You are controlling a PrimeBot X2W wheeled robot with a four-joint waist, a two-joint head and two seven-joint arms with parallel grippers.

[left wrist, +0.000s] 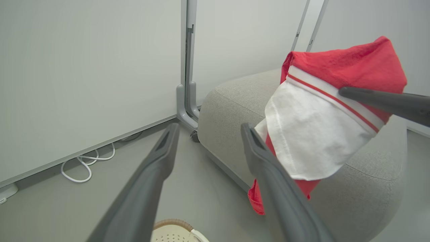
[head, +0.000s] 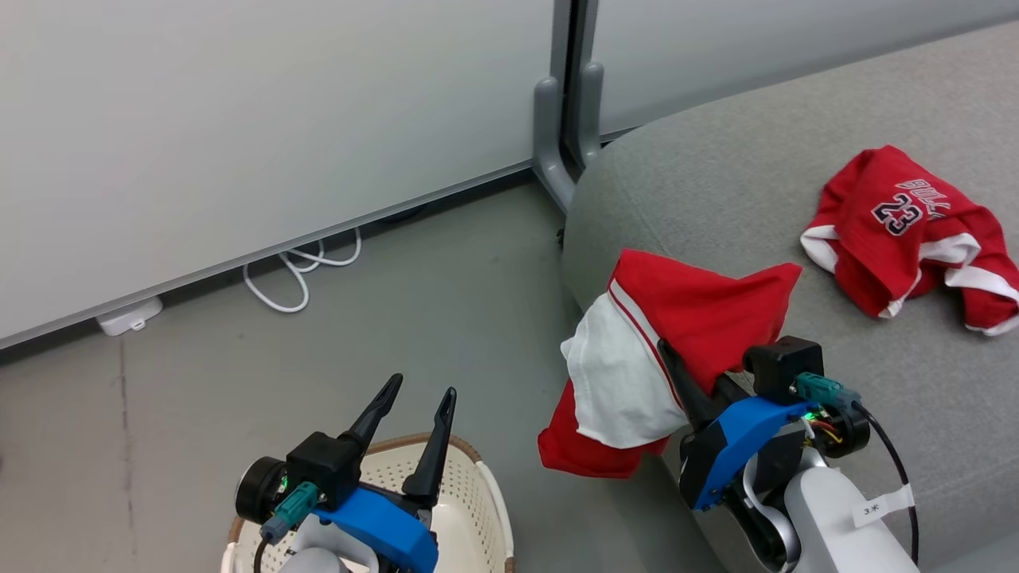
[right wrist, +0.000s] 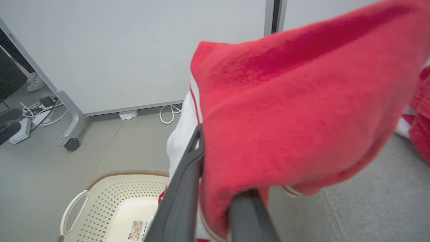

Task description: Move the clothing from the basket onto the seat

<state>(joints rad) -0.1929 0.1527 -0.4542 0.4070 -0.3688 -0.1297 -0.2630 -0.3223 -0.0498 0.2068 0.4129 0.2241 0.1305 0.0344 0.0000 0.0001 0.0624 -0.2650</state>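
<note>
Our right claw [head: 689, 352] is clamped on a red garment [head: 708, 314] with a white panel, holding it above the seat's [head: 716, 175] near left edge. The jersey [head: 899, 231] lies farther right on the seat. Our left claw [head: 423, 385] hangs spread apart over the basket [head: 487, 485] on the floor [head: 318, 358].

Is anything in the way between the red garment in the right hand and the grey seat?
Nothing visible. The right hand holds the red garment at the seat's edge, partly hanging off it, and bare grey cushion lies just beyond. The Bulls jersey lies farther along the seat, off to the side.
</note>
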